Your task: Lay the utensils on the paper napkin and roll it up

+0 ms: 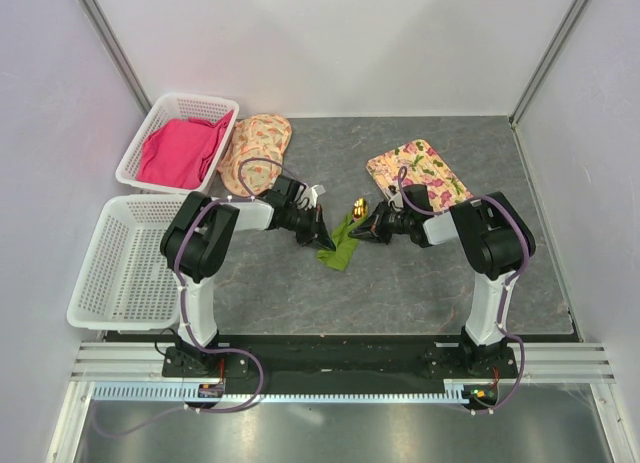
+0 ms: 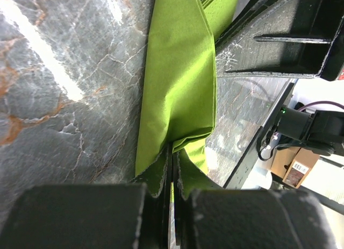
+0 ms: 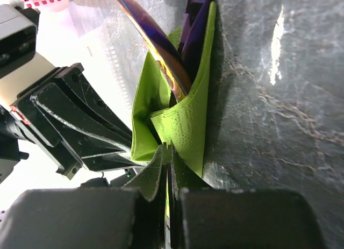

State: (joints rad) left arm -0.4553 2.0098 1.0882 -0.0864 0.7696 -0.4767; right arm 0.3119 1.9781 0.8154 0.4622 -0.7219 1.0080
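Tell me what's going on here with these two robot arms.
Both arms are working on the lime-green paper napkin on the table. The left tool and the right tool are each pinched shut on it from opposite sides. The napkin is folded around the utensils; a gold end pokes out. The roll looks loose, not finished.

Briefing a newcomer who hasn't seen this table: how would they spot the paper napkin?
On the grey table, look between the two arms. The napkin is the folded lime-green sheet pinched by the left tool and right tool; nearby mats are floral, the basket's cloth pink.
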